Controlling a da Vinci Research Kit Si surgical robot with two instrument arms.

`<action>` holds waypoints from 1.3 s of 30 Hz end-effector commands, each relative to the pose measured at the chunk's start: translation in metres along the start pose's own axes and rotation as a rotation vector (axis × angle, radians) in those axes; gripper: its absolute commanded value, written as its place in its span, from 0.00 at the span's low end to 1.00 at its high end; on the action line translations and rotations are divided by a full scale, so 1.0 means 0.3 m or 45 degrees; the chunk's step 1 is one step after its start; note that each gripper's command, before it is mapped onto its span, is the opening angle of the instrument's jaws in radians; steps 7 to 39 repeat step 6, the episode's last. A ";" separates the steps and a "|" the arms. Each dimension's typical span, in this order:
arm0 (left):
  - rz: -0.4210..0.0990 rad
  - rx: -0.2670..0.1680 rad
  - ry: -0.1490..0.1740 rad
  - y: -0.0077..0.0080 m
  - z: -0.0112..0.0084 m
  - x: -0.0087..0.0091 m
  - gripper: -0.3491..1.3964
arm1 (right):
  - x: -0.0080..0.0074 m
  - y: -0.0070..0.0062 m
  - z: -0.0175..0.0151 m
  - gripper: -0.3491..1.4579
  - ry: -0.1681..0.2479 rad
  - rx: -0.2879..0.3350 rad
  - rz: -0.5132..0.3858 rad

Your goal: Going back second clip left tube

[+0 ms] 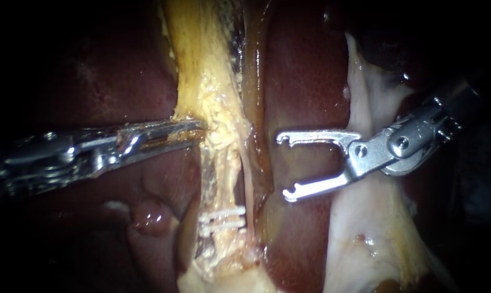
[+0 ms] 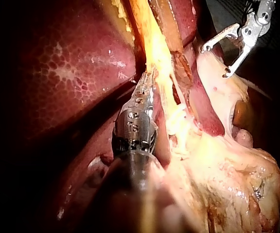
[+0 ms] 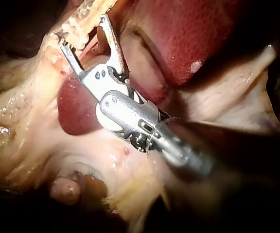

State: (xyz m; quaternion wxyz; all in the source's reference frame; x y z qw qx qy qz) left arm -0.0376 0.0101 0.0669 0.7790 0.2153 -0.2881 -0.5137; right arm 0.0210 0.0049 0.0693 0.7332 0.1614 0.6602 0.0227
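A yellowish, ragged tube (image 1: 224, 168) runs down the middle of the endoscope view. Two white clips (image 1: 221, 219) cross its lower part, close together. My left instrument (image 1: 197, 130) reaches in from the left, its jaws shut on the yellow tissue above the clips; the left wrist view shows the same grip (image 2: 148, 80). To the right of the tube and apart from it, over dark liver, my right instrument (image 1: 283, 166) has its jaws wide open and empty. It also shows open in its own wrist view (image 3: 81, 32) and in the left wrist view (image 2: 216, 61).
Dark red liver (image 1: 305, 70) lies on both sides of the tube. A thinner pale strand (image 1: 249, 179) runs just right of the tube. Whitish tissue (image 1: 365, 228) spreads under the right instrument's shaft. A small reddish nodule (image 1: 149, 216) sits left of the clips.
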 end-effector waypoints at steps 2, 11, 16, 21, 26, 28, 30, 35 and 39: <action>0.000 0.001 0.000 0.0000 0.0000 0.0000 0.00 | 0.0003 0.0000 -0.001 0.52 -0.001 0.001 0.000; 0.000 0.001 0.001 0.0000 0.0000 -0.0002 0.00 | 0.0001 0.0000 -0.002 0.52 -0.001 0.003 -0.008; 0.000 0.001 0.001 0.0000 0.0000 -0.0002 0.00 | 0.0001 0.0000 -0.002 0.52 -0.001 0.003 -0.008; 0.000 0.001 0.001 0.0000 0.0000 -0.0002 0.00 | 0.0001 0.0000 -0.002 0.52 -0.001 0.003 -0.008; 0.000 0.001 0.001 0.0000 0.0000 -0.0002 0.00 | 0.0001 0.0000 -0.002 0.52 -0.001 0.003 -0.008; 0.000 0.001 0.001 0.0000 0.0000 -0.0002 0.00 | 0.0001 0.0000 -0.002 0.52 -0.001 0.003 -0.008; 0.000 0.001 0.001 0.0000 0.0000 -0.0002 0.00 | 0.0001 0.0000 -0.002 0.52 -0.001 0.003 -0.008; 0.000 0.001 0.001 0.0000 0.0000 -0.0002 0.00 | 0.0001 0.0000 -0.002 0.52 -0.001 0.003 -0.008; 0.000 0.001 0.001 0.0000 0.0000 -0.0002 0.00 | 0.0001 0.0000 -0.002 0.52 -0.001 0.003 -0.008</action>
